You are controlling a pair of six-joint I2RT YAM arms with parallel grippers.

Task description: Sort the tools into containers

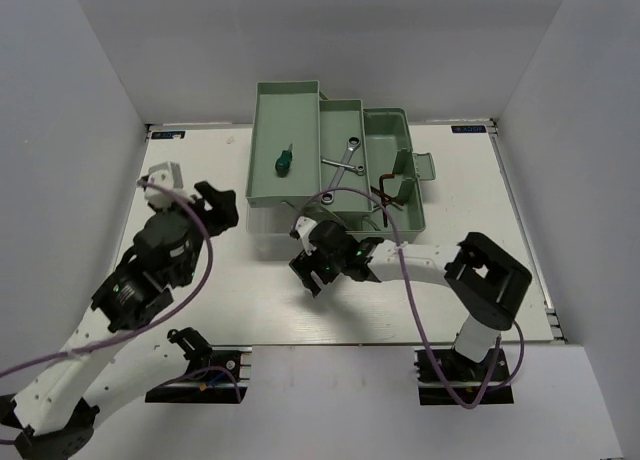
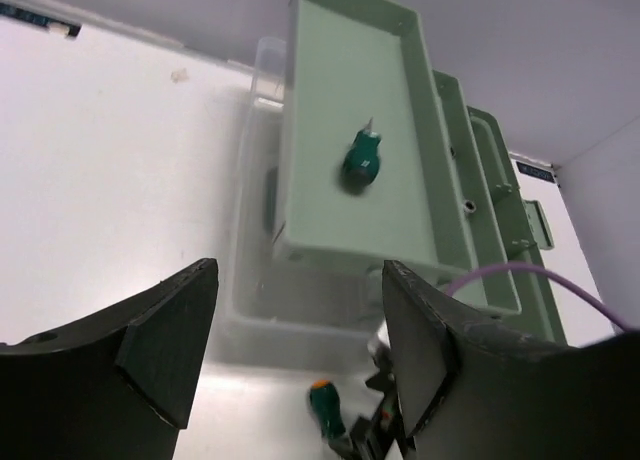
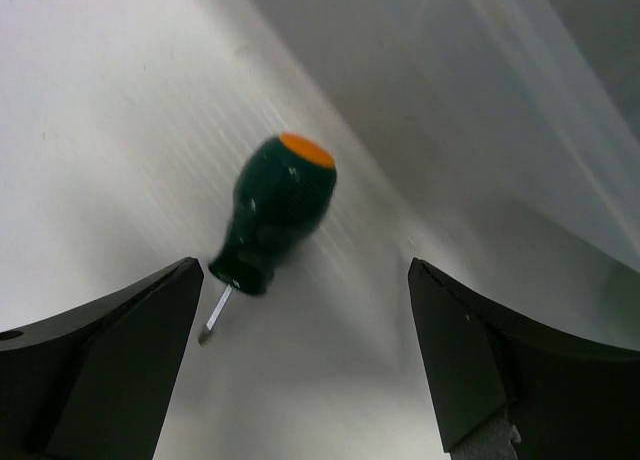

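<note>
One screwdriver point(image 3: 272, 215) lies on the white table point(image 1: 220, 310) just in front of the toolbox point(image 1: 262, 140), below the right tool point(image 3: 303, 270), whose fingers are spread and hold nothing. A second screwdriver point(image 1: 284, 161) sits in the toolbox's left tray, wrenches point(image 1: 345, 152) in the middle one, and a hex key point(image 1: 388, 188) in the base. The left tool point(image 2: 298, 270), also spread and empty, hangs near the toolbox's front left corner. Plain grey walls point(image 1: 80, 100) enclose the table.

Left claw point(image 2: 300, 315) gapes wide — right claw point(image 3: 302, 285) too, its forearm stretched leftward.
</note>
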